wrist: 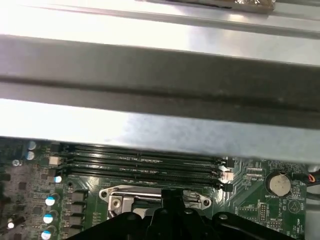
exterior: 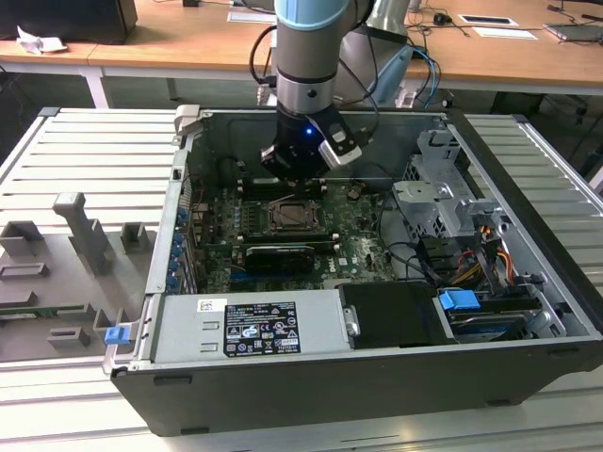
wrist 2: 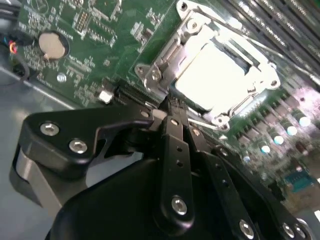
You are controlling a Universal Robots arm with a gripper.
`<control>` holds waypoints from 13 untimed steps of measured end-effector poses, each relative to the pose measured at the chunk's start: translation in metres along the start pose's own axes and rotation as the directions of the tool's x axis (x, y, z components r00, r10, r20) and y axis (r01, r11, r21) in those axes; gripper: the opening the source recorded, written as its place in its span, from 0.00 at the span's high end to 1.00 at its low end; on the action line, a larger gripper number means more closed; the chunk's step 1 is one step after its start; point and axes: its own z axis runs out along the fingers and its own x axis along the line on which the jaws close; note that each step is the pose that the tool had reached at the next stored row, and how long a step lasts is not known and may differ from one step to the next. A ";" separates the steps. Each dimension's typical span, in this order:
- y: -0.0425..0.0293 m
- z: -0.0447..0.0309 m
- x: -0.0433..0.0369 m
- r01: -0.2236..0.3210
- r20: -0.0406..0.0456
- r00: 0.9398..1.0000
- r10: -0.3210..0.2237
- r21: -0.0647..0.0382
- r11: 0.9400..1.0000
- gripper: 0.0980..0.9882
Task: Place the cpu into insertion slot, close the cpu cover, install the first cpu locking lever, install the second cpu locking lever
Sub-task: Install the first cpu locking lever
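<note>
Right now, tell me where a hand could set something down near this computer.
Free: the ribbed grey metal table beside the open black computer case. Crowded: the green circuit board under the black claw, and the grey fixture blocks.

Tool (wrist 2: pixel 172 111) at the cpu cover (wrist 2: pixel 165 60) edge, cpu (wrist 2: pixel 212 70) seated beneath

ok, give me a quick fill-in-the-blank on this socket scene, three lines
1. The cpu lies in the insertion slot, framed by the ____ cpu cover.
2. The tool sits at the cover's ____.
3. The motherboard lies inside an open computer ____.

Missing words: closed; edge; case
</note>
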 end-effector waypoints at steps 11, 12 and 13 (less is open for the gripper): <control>0.0018 -0.0107 0.0104 -0.002 0.010 1.000 0.003 -0.076 0.997 0.99; 0.0018 -0.0106 0.0104 -0.002 0.010 1.000 0.003 -0.076 0.997 0.99; 0.0017 -0.0105 0.0103 -0.002 0.010 1.000 0.003 -0.076 0.997 0.99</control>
